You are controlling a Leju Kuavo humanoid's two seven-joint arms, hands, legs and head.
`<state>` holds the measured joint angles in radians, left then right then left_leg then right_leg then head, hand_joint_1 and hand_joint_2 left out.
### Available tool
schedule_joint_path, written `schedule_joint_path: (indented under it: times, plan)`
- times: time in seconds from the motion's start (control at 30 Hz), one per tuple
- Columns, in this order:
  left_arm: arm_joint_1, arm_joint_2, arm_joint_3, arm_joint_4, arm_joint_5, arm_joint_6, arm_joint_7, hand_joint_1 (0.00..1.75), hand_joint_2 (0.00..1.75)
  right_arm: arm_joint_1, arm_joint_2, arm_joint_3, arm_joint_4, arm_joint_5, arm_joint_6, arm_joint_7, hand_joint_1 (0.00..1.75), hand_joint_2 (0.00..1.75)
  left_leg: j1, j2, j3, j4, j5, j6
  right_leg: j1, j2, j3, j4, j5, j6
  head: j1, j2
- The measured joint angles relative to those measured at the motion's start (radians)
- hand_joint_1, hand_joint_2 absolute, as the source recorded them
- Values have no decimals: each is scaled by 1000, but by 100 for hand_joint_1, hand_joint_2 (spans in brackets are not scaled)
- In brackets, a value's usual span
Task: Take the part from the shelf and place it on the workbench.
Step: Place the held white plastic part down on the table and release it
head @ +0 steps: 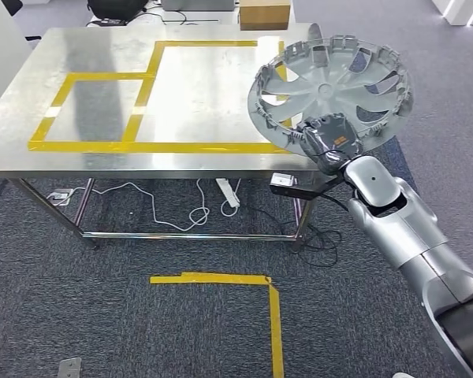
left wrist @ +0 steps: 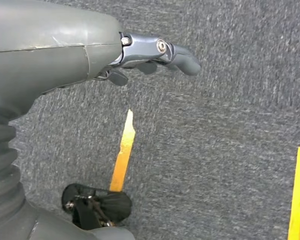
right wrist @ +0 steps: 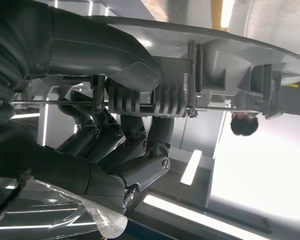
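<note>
A grey plastic wheel cover point(head: 332, 87) with curved spokes hangs above the right end of the steel workbench point(head: 103, 118), inner side up. My right hand point(head: 329, 142) grips its near rim, the silver arm coming in from the lower right. In the right wrist view the thumb point(right wrist: 103, 50) lies on one face of the wheel cover's rim point(right wrist: 224, 55) and the dark fingers point(right wrist: 114, 145) curl on the other. My left hand point(left wrist: 156, 52) hangs over grey carpet, fingers stretched out and holding nothing.
Yellow tape outlines two rectangles point(head: 145, 102) on the workbench top. A power strip and white cables point(head: 225, 197) lie under the bench. A yellow tape corner point(head: 264, 283) marks the carpet in front. A cardboard box point(head: 264, 14) sits behind the bench.
</note>
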<state>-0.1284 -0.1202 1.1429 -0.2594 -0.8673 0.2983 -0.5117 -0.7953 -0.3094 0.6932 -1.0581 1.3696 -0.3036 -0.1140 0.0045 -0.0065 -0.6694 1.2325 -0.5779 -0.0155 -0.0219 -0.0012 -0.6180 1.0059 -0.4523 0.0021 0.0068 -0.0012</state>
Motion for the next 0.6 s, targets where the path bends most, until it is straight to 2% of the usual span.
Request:
schedule_joint_path:
  times: [0.03,0.07,0.1,0.17,0.2,0.23,0.3,0.37,0.4,0.43,0.5,0.53,0.57,0.6]
  plan:
    - [1,0,0,0,0,0,0,0,175,6,0,1,2,0,0,0,175,175,2,1,-29,47,-20,-3,0,1,9,0,-7,-1,0,0]
    - [2,0,0,0,0,0,0,0,175,11,0,2,4,0,0,-1,175,175,3,1,-48,67,-22,-4,0,1,19,0,-14,-1,0,0]
    - [2,0,0,0,0,0,0,0,175,15,0,3,5,0,0,-2,175,175,3,1,-51,48,3,-2,0,2,28,0,-21,-1,0,0]
    - [2,1,0,0,0,0,0,0,175,17,2,3,6,-2,0,-4,175,175,1,1,-22,-75,104,8,0,4,46,-1,-34,2,0,0]
    - [2,1,0,0,0,0,0,0,175,17,3,3,6,-2,-1,-3,175,175,-1,2,-5,-137,143,14,1,4,52,-2,-38,4,1,0]
    - [1,1,0,0,0,0,0,0,175,17,4,3,7,-2,-2,-3,175,175,-5,2,10,-185,164,21,1,5,55,-3,-42,9,0,0]
    - [2,2,0,0,0,-1,1,0,175,16,5,3,7,-2,-3,-2,175,175,-11,2,22,-215,160,30,1,4,56,-8,-46,20,1,0]
    - [2,2,0,0,0,-2,2,0,175,15,5,2,7,-1,-4,-2,175,175,-8,2,32,-227,159,37,1,3,56,-8,-55,33,3,0]
    - [2,2,0,0,1,-2,2,0,175,15,5,2,7,-2,-4,-3,175,175,-6,2,37,-232,158,42,1,2,48,9,-68,36,3,0]
    - [1,2,0,0,1,-2,2,0,175,15,5,2,7,-2,-4,-3,175,175,-3,2,42,-237,156,47,2,2,28,48,-89,39,4,0]
    - [-1,1,0,0,1,-2,2,0,175,20,6,4,10,-2,-4,-4,175,175,-2,1,49,-239,150,56,2,2,-43,185,-148,41,6,0]
    - [0,1,0,0,1,-2,2,0,175,24,6,4,12,-2,-4,-4,175,175,-3,0,53,-239,146,59,2,3,-80,250,-166,43,6,0]
    - [2,1,0,0,1,-2,2,0,175,29,6,5,15,-2,-4,-4,175,175,-3,-2,59,-239,141,59,2,3,-106,286,-164,44,6,0]
    - [5,0,0,0,1,-3,2,0,175,31,6,5,17,-2,-4,-4,175,175,-3,-4,66,-238,135,58,2,2,-114,281,-137,45,6,0]
